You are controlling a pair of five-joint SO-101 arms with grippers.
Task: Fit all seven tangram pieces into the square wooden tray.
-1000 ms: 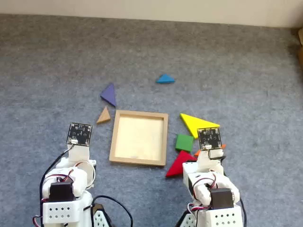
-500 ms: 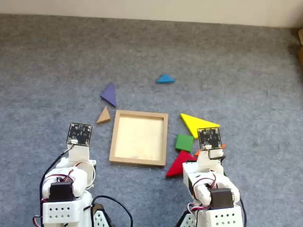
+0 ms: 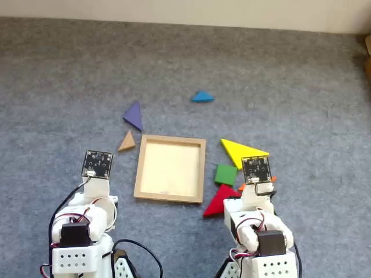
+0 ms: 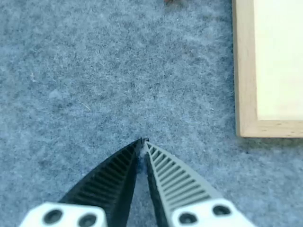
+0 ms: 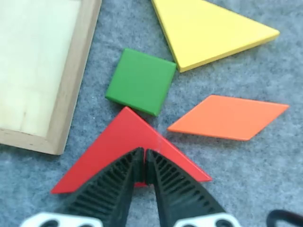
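1. The right claw (image 5: 144,153) hangs closed and empty, tips pressed together, directly above the red triangle (image 5: 106,158). You cannot tell whether the tips touch the wood.
2. The move likely turns on this relation. The red triangle's square corner points far, almost meeting the green square (image 5: 141,81), and its long edge runs crosswise beneath the claw. The square wooden tray (image 5: 71,94) lies just to the left.
3. You will probably need to open the jaws before any grasp, and the closed tips sit across the piece's near half, not astride an edge.
4. The left claw (image 4: 143,142) is also closed and holds nothing. It sits over bare grey surface (image 4: 94,71), with the tray's left rim beside it on the right.
5. The right arm is nearer the red, green, yellow triangle (image 3: 240,152) and orange parallelogram (image 5: 228,118) cluster. The left arm is nearer the tan triangle (image 3: 127,141) and purple triangle (image 3: 134,116).
6. The blue triangle (image 3: 202,97) lies far out, well apart from both arms.
7. The tray holds no piece.
8. The claw's fingers hide the middle of the red triangle's long edge. From above, the right arm covers nearly all of the orange piece.
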